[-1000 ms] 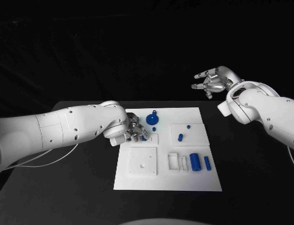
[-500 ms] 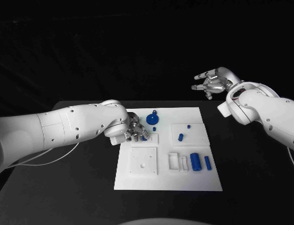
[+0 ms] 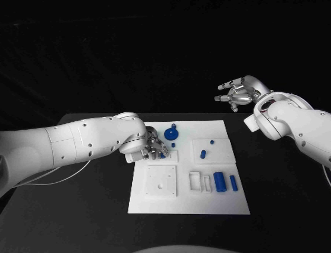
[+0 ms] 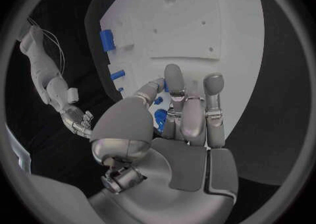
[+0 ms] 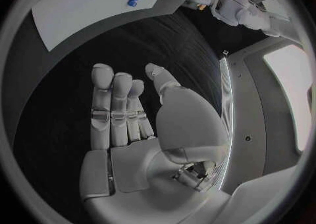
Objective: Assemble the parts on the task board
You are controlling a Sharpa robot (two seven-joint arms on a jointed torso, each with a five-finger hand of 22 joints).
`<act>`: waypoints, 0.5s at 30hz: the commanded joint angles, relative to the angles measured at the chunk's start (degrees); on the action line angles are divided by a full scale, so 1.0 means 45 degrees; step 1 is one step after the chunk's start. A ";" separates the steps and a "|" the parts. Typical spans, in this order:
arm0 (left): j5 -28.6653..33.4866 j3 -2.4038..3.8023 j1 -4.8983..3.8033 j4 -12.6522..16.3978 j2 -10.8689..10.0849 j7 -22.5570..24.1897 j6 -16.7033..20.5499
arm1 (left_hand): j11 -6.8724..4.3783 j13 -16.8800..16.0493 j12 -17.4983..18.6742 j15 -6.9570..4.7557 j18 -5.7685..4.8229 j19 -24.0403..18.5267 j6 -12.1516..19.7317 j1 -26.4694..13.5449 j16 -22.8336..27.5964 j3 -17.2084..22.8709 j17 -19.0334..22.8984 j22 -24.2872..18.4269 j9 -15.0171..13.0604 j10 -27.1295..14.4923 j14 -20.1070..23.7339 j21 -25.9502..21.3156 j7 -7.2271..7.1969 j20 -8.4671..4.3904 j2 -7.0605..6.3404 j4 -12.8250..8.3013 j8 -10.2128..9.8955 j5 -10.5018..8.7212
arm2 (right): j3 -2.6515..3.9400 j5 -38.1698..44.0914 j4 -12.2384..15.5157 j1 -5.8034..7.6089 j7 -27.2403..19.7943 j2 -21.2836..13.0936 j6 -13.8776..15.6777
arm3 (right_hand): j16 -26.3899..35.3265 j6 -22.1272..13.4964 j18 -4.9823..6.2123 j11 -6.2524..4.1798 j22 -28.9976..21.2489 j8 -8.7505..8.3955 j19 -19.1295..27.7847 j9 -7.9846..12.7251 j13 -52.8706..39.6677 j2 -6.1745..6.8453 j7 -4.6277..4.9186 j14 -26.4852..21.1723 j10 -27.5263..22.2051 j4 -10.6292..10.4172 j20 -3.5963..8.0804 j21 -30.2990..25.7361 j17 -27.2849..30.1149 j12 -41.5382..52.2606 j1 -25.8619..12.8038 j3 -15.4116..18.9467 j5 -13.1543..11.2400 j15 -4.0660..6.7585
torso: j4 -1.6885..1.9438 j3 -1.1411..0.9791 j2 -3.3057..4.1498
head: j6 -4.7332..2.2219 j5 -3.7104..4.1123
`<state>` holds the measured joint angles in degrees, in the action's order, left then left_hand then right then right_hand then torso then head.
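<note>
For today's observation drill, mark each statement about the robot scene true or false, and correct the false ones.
1. The left hand is over the board. True.
2. The right hand holds a blue part. False: it holds nothing, fingers apart, raised beyond the table's far edge.
3. A blue cylinder lies on the board's right side. True.
4. The board lies on a white table. False: the table is black.
5. The round blue part is near the board's far edge. True.
</note>
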<state>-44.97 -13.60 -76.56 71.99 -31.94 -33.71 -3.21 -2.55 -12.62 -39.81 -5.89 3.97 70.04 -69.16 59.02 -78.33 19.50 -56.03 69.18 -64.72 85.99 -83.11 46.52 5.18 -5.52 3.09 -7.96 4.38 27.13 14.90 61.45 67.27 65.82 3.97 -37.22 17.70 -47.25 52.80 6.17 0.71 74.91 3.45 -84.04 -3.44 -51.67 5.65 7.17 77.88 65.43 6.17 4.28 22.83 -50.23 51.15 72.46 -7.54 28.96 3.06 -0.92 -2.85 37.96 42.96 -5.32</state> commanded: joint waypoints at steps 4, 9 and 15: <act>-0.0287 -0.0034 0.0060 -0.0074 0.0211 -0.0164 -0.0360 | -0.0546 0.0017 -0.0022 -0.0051 0.0038 0.0028 -0.2573 0.0257 -0.0037 0.0060 0.0038 0.0043 0.0018 0.0187 -0.0047 -0.0135 -0.1929 0.0067 0.0124 -0.0116 -0.0044 -0.0177 | 0.0004 0.0117 0.0055 -0.0006 -0.0029 0.0021 -0.0195 | -0.0014 0.0083 0.0197 -0.0020 0.0489 -0.0008 -0.0465 -0.0009 0.0010 0.0015 0.0007 -0.0094 -0.0062 0.0062 -0.0006 -0.0041 0.0021 -0.0069 -0.0161 0.0012 0.0080 0.0035 | -0.0029 0.0004 0.0007 | -0.0009 0.0043; -0.0379 -0.0035 0.0064 -0.0154 0.0275 -0.0233 -0.0369 | -0.0542 0.0035 0.0006 -0.0048 0.0043 0.0027 -0.2548 0.0282 0.0001 -0.0007 0.0099 0.0063 0.0014 0.0185 -0.0041 -0.0244 -0.1924 0.0068 0.0100 -0.0066 -0.0048 -0.0278 | 0.0004 0.0124 0.0086 -0.0006 -0.0025 0.0004 -0.0210 | -0.0007 0.0071 0.0199 -0.0017 0.0478 -0.0006 -0.0463 -0.0010 0.0029 0.0013 0.0009 -0.0104 -0.0081 0.0083 -0.0009 -0.0120 0.0033 -0.0086 -0.0170 0.0009 0.0080 0.0031 | -0.0002 0.0002 -0.0007 | 0.0007 0.0074; -0.0489 -0.0035 0.0066 -0.0166 0.0231 -0.0239 -0.0221 | -0.0532 0.0086 0.0085 -0.0043 0.0034 0.0015 -0.2479 0.0284 0.0092 -0.0205 0.0253 0.0074 0.0036 0.0188 -0.0026 -0.0383 -0.1916 0.0056 -0.0049 0.0039 -0.0060 -0.0583 | 0.0004 0.0126 0.0104 -0.0006 -0.0027 -0.0018 -0.0208 | -0.0002 0.0014 0.0202 -0.0014 0.0470 -0.0010 -0.0459 -0.0007 0.0033 0.0022 0.0013 -0.0111 -0.0090 0.0074 -0.0010 -0.0160 0.0037 -0.0091 -0.0178 0.0021 0.0082 0.0030 | 0.0017 0.0017 -0.0013 | -0.0019 0.0113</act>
<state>-46.28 -13.53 -76.62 71.21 -30.98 -34.37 -3.69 -2.55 -12.25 -39.66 -5.71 3.96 70.03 -69.21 59.57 -78.06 18.81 -54.87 69.47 -64.45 85.99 -83.12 44.99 5.23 -5.52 2.55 -7.76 3.94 24.54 14.90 61.49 67.61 65.81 4.02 -37.28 17.50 -47.24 52.79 6.16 0.70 74.91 3.45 -84.04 -3.44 -51.57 5.88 7.19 77.67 65.44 6.17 4.28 22.45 -50.14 50.92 72.23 -7.53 28.95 3.27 -0.90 -2.82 37.94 42.93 -4.87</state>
